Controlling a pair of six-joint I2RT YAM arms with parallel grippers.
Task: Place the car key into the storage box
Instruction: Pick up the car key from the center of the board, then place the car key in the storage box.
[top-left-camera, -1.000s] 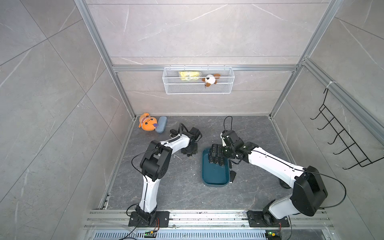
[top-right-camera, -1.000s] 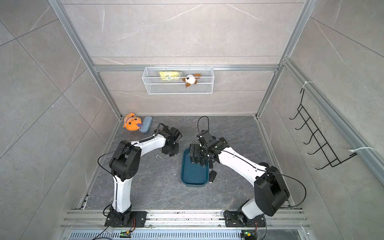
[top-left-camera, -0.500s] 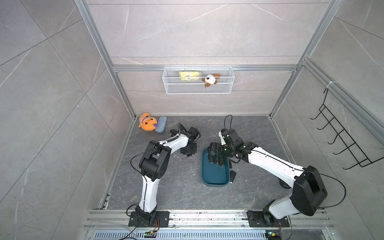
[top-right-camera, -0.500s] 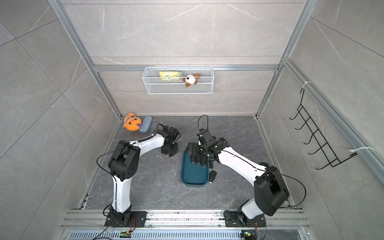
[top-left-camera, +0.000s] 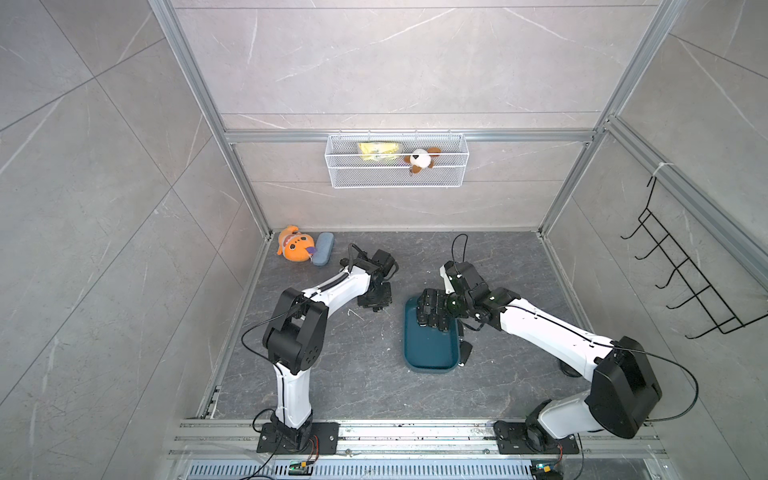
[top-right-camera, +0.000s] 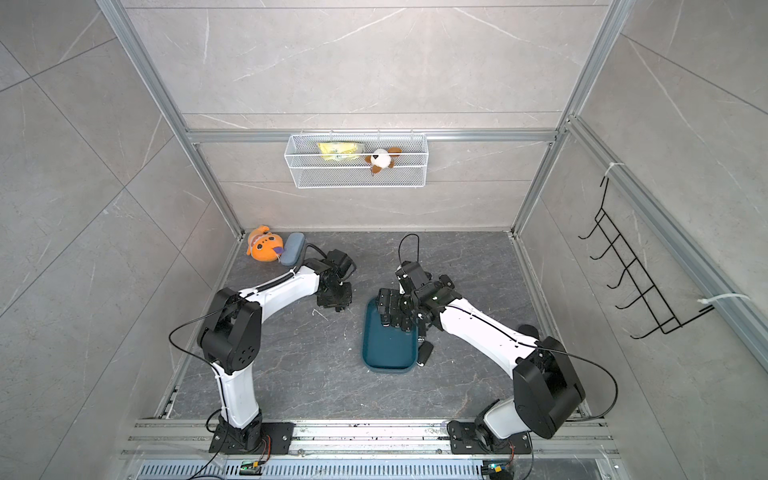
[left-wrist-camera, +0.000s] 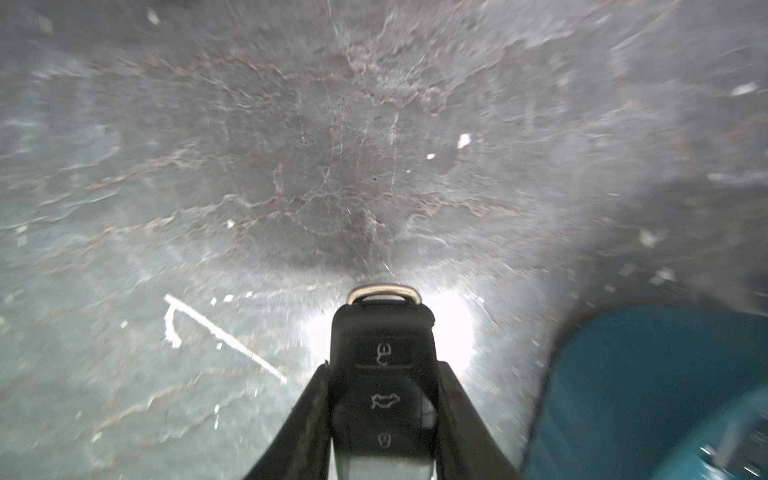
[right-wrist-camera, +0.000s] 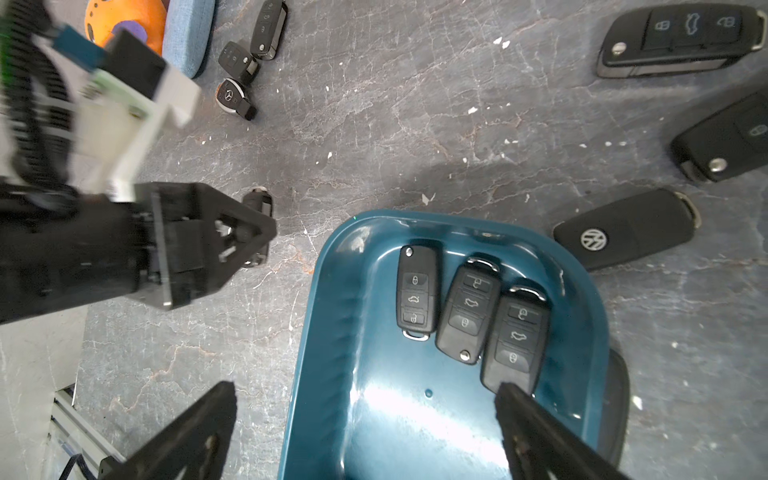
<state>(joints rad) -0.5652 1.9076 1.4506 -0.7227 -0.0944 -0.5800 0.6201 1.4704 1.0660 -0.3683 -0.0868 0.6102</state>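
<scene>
The dark stone floor (top-left-camera: 374, 386) carries the teal storage box (top-left-camera: 430, 353), which lies between the two arms. The right gripper (right-wrist-camera: 365, 392) hangs over the box, its jaws spread wide with nothing between them. The left gripper (left-wrist-camera: 384, 368) is clamped on a black car key (left-wrist-camera: 384, 390), metal loop forward, over the floor just beside the box and outside it. Three black key fobs (right-wrist-camera: 469, 311) lie side by side in the box. A VW-badged fob (right-wrist-camera: 623, 228) lies just outside its wall.
</scene>
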